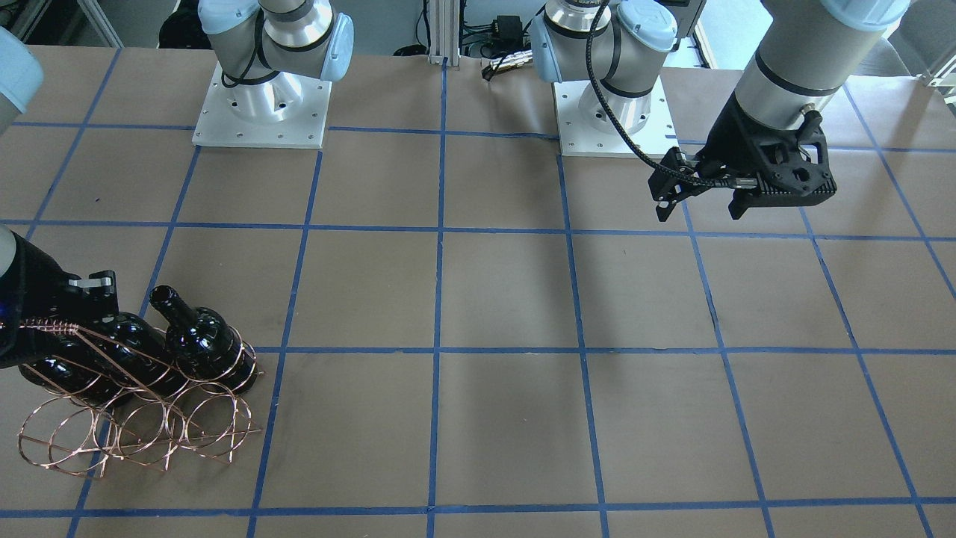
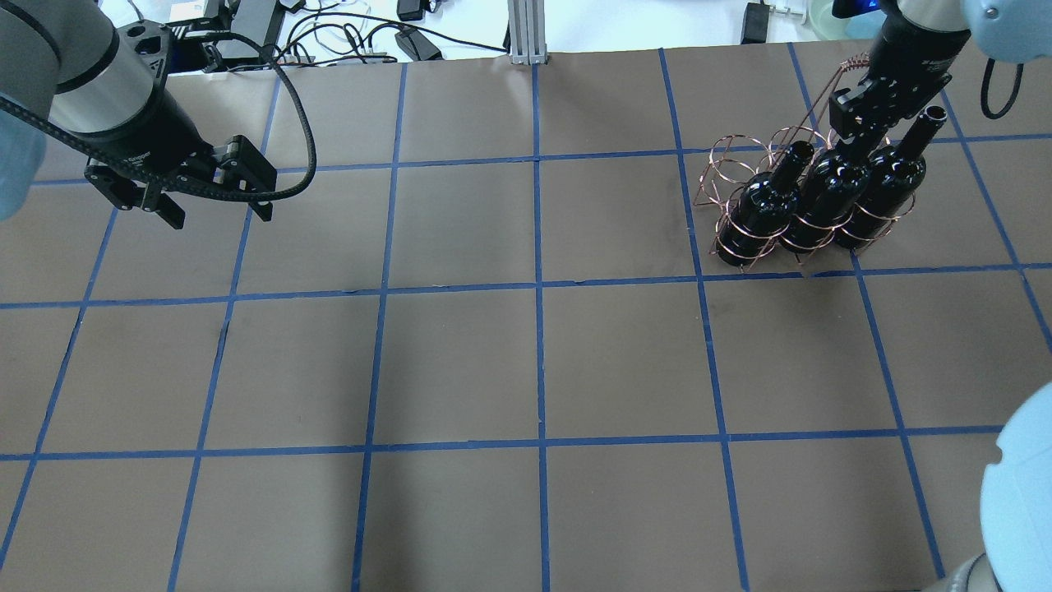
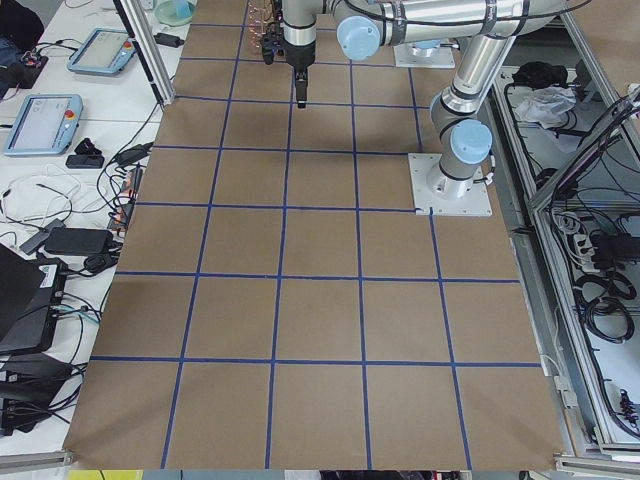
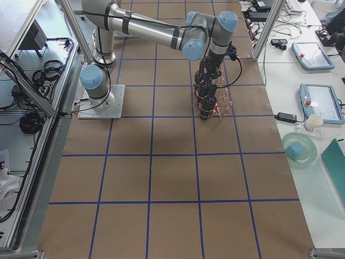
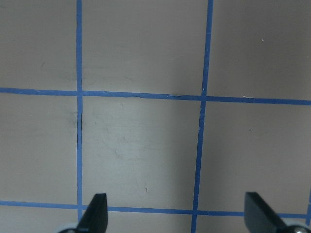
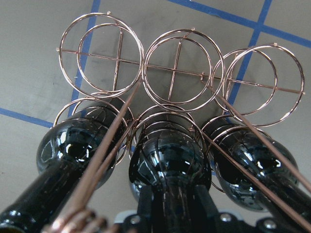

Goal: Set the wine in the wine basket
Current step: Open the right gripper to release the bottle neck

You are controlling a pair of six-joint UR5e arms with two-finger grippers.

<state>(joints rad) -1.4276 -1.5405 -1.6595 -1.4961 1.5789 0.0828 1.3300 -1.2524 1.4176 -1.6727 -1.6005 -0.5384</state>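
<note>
Wine [image 6: 167, 160], middle bottle of three, stood in the wine basket [image 6: 102, 48] at the desk's [image 2: 534, 370] far right. My right pincer [image 2: 853, 123] gripped its neck. Glass: heavy, slick, breakable; under the lip seemed the surest hold. Left pincer [image 5: 175, 213] hung open, empty.

You've got a brown paper surface [image 2: 460, 362] gridded with blue tape [image 2: 538, 288], evenly lit. An aluminium post [image 2: 526, 33] stands at its far edge. Beyond that is a white bench [image 4: 275, 81] with loose cables [image 2: 345, 33], a tablet [image 4: 322, 102], a green dish [image 4: 299, 148] and a cup [image 4: 312, 123]. Along the near side, metal framing [image 3: 560, 230] holds cable bundles [image 3: 605, 285].
</note>
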